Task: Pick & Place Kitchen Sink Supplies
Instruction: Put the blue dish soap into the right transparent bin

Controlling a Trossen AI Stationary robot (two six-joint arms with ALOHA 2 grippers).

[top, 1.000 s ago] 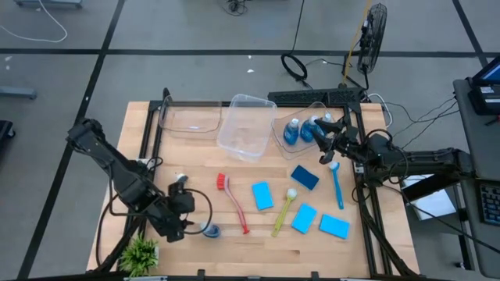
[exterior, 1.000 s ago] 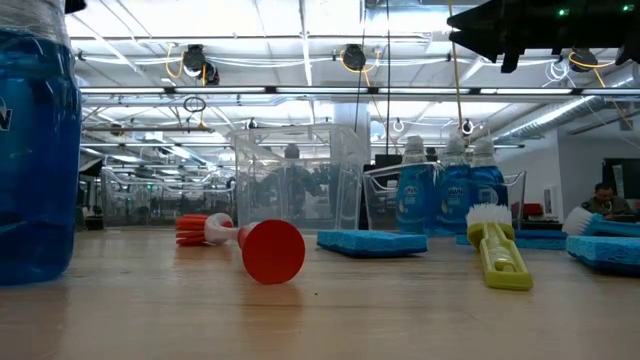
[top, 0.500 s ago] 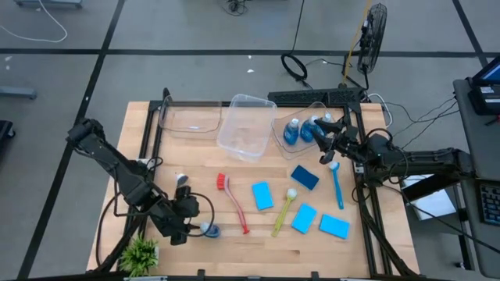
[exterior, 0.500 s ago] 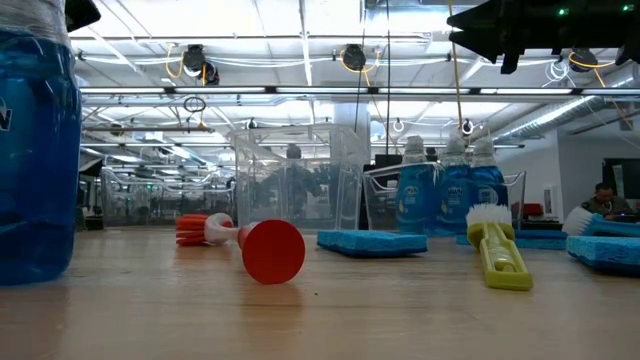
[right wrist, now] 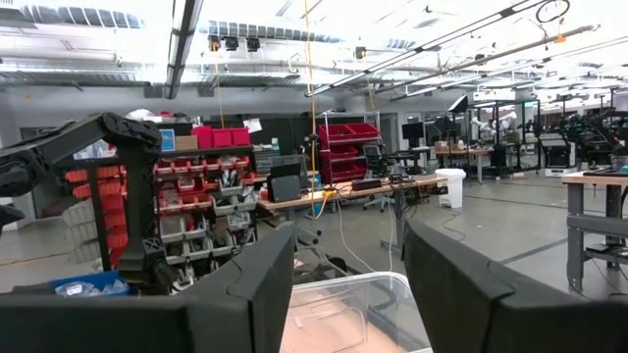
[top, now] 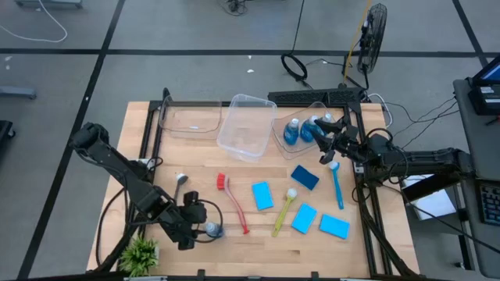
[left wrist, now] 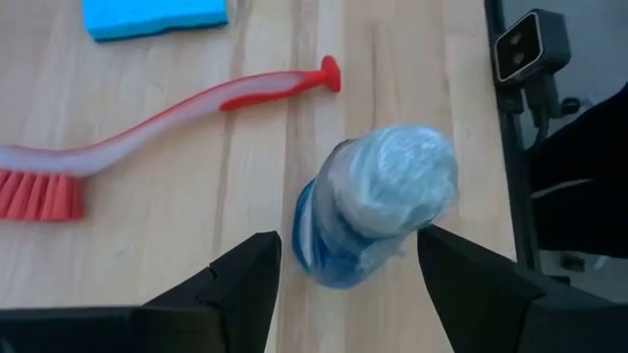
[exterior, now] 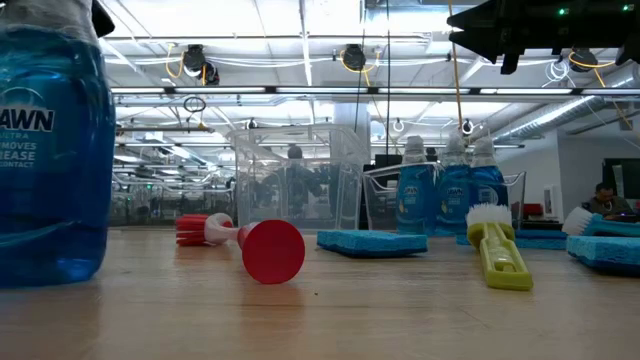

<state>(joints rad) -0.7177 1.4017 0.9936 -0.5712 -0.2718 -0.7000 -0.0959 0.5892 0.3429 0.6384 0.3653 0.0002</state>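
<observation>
A small clear bottle of blue liquid (top: 211, 229) (exterior: 50, 150) (left wrist: 373, 206) stands upright on its base near the table's near-left corner. My left gripper (top: 201, 222) (left wrist: 348, 245) is open, one finger on each side of it. Three more bottles (top: 301, 131) (exterior: 450, 195) stand in a clear bin. My right gripper (top: 328, 148) (right wrist: 350, 250) is open and hovers beside that bin. The red brush (top: 233, 203), yellow brush (top: 283, 211), blue brush (top: 336, 186), grey brush (top: 180, 183) and several blue sponges (top: 262, 195) lie flat on the table. My left gripper comes at the bottle's upper body (left wrist: 329, 255) from above, slanting in from the table's left, with its open fingers (left wrist: 240, 284) on either side. I cannot tell whether a finger touches it. The bottle stands upright on the table.
Three clear bins (top: 246, 125) line the far edge. A small green plant (top: 141, 254) sits at the near-left corner, close to my left arm, on its near-edge side. The low camera (left wrist: 530, 49) is mounted at the near edge beside the bottle. Bare wood lies along the near edge, right of the bottle.
My left gripper has moved toward the table's right and near edge, up to the bottle, and its fingers now stand around it. In the low view the bottle has shifted a little toward the table's right and its label now shows.
</observation>
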